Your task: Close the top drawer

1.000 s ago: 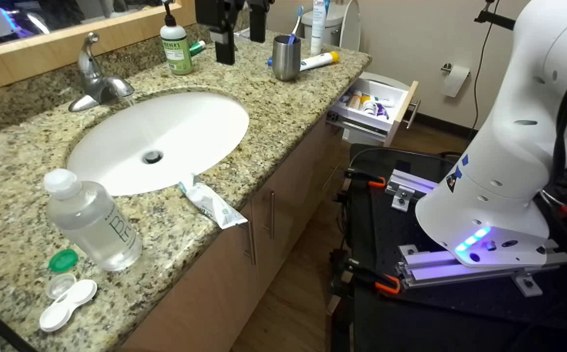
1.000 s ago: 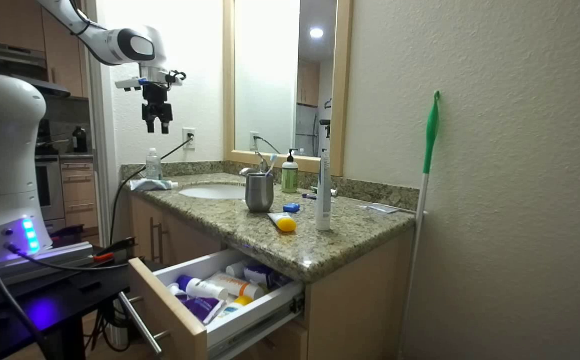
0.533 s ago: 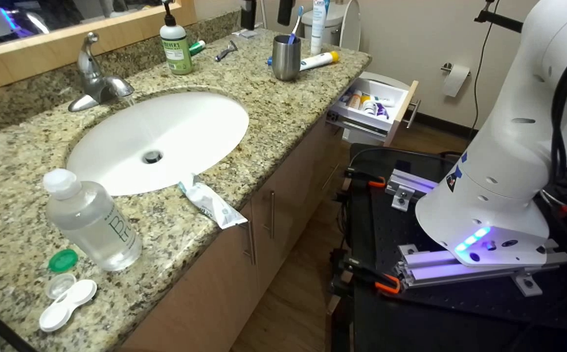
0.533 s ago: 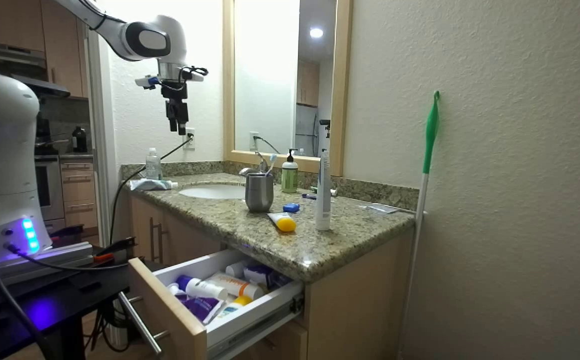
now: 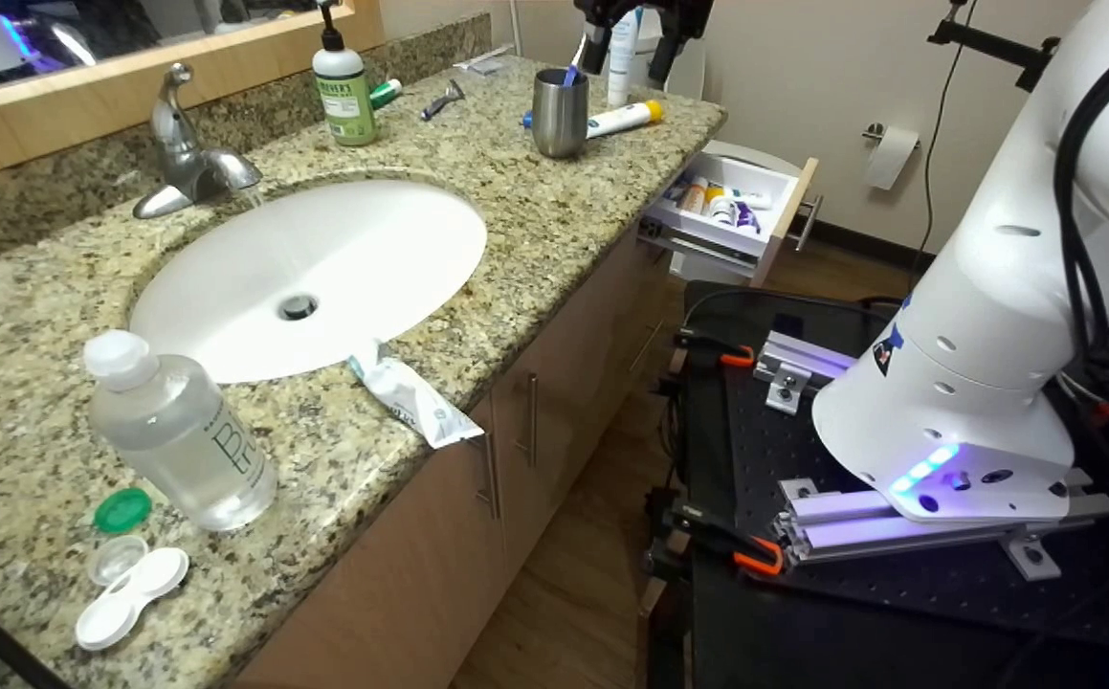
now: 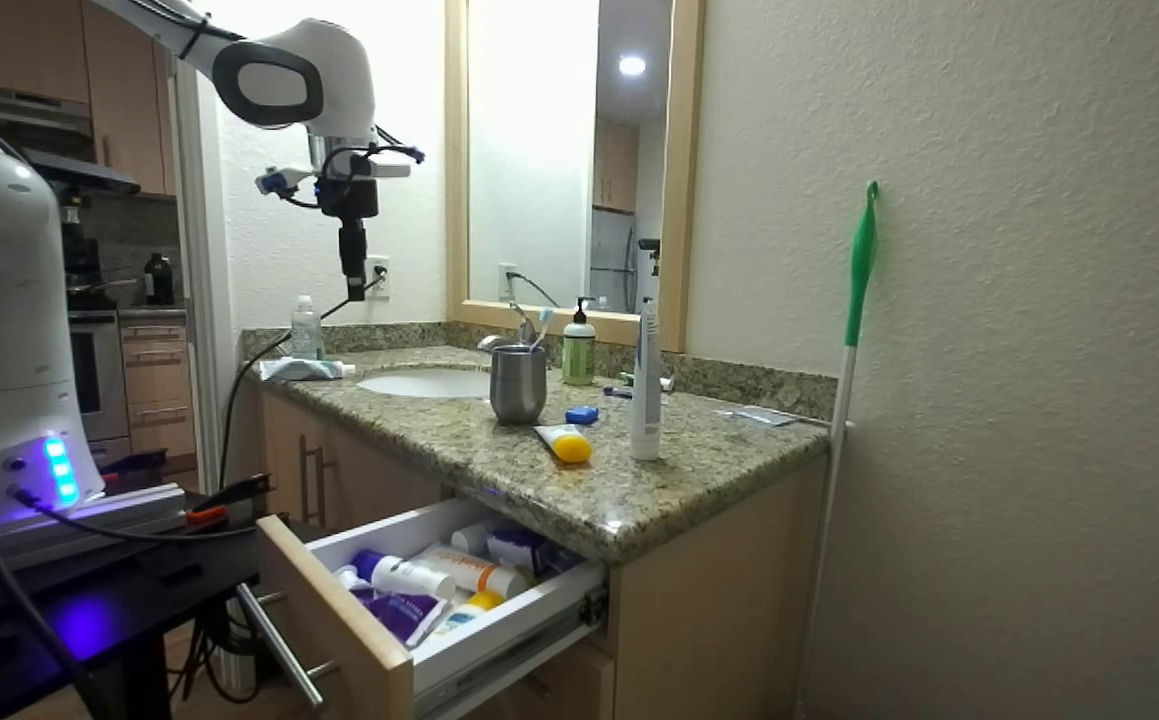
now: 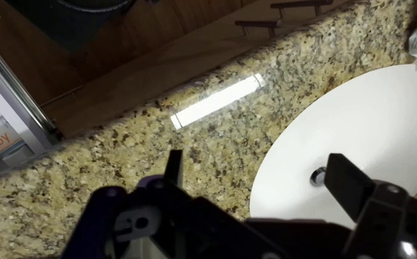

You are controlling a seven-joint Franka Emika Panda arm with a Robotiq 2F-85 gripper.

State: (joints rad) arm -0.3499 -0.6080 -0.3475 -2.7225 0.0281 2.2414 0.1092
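Observation:
The top drawer stands pulled out at the end of the vanity, its wooden front [image 6: 339, 620] and metal bar handle [image 6: 279, 650] facing out. It shows in both exterior views, with its front [image 5: 787, 218] far from the sink. White walls hold several tubes and packets. The wrist view shows only a side wall [image 7: 8, 99] of it at the left edge. My gripper [image 5: 629, 65] is open and empty, pointing down. It hangs well above the counter [image 7: 150, 133], apart from the drawer; in an exterior view [image 6: 353, 285] its fingers line up edge-on. The wrist view shows the fingertips [image 7: 255, 158] wide apart.
A steel cup [image 5: 560, 120] with a toothbrush, an upright white tube [image 6: 646, 390] and a yellow-capped tube [image 6: 569, 444] stand or lie on the counter near the drawer. The sink [image 5: 324, 268], soap bottle [image 5: 344, 100] and clear bottle [image 5: 186, 435] are further along. A black cart [image 5: 755, 459] faces the vanity.
My gripper has moved rightward in both exterior views, toward the drawer end. It has turned about its vertical axis and lately come a little lower. The drawer has not moved.

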